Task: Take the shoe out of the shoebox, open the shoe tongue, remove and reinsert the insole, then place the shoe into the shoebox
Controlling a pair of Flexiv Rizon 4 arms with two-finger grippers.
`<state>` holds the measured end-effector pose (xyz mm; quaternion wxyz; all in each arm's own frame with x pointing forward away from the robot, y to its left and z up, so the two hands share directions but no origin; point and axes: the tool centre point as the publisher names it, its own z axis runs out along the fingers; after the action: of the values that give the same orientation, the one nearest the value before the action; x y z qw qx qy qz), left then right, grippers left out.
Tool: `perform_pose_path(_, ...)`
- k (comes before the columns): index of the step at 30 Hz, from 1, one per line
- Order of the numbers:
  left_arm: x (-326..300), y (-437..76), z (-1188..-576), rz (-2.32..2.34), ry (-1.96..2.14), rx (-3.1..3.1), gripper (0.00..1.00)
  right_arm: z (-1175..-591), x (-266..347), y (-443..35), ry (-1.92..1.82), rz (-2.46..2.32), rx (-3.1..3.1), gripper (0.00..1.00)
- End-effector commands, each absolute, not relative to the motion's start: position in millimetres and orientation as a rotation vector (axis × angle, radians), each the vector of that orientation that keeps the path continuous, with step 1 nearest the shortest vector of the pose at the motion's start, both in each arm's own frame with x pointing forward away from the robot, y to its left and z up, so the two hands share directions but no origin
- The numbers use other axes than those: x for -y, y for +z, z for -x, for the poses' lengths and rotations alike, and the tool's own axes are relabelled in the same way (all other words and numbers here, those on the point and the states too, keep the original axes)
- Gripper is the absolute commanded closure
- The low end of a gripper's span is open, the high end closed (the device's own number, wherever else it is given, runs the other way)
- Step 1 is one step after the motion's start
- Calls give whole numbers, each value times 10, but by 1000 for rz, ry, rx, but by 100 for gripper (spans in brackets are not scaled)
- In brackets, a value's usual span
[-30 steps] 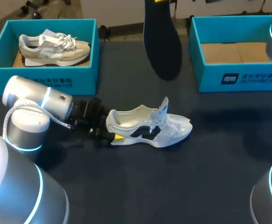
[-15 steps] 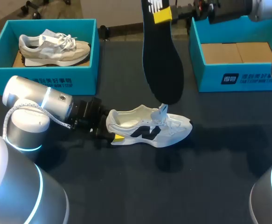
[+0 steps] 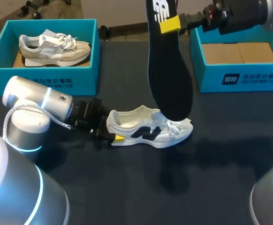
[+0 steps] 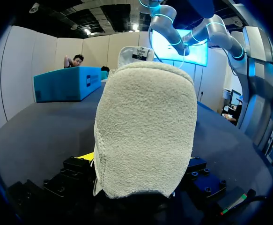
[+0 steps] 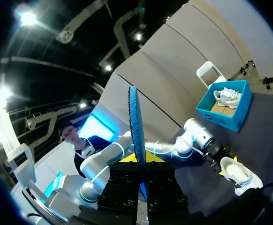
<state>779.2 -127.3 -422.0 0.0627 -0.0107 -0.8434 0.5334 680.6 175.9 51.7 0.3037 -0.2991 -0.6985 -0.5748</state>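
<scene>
The white shoe (image 3: 148,129) stands on the dark table (image 3: 127,187) at mid-frame, toe to the right. The left gripper (image 3: 112,136) is clamped on its heel. From the upper right, the right gripper (image 3: 170,24) pinches the black insole (image 3: 169,70), which hangs upright with its lower end over the laces. The empty shoebox (image 3: 239,77) sits upper right. A second shoebox (image 3: 42,75), upper left, holds a grey shoe (image 3: 54,47).

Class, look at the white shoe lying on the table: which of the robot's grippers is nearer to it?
Left. The left gripper clamps the heel of the shoe. The right gripper grips the upper end of the insole, well above the shoe.
</scene>
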Motion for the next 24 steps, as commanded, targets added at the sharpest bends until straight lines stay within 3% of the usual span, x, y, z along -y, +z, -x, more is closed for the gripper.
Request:
perform_pose_path(1,1283,-4263,-7791,30,1610,2552,100,-6646,-1755,512,-1543,829,1840,100)
perform_pose_path(24,1283,-4263,-7791,30,1610,2552,100,-6363,-1897,569,-1612,903,1817,100)
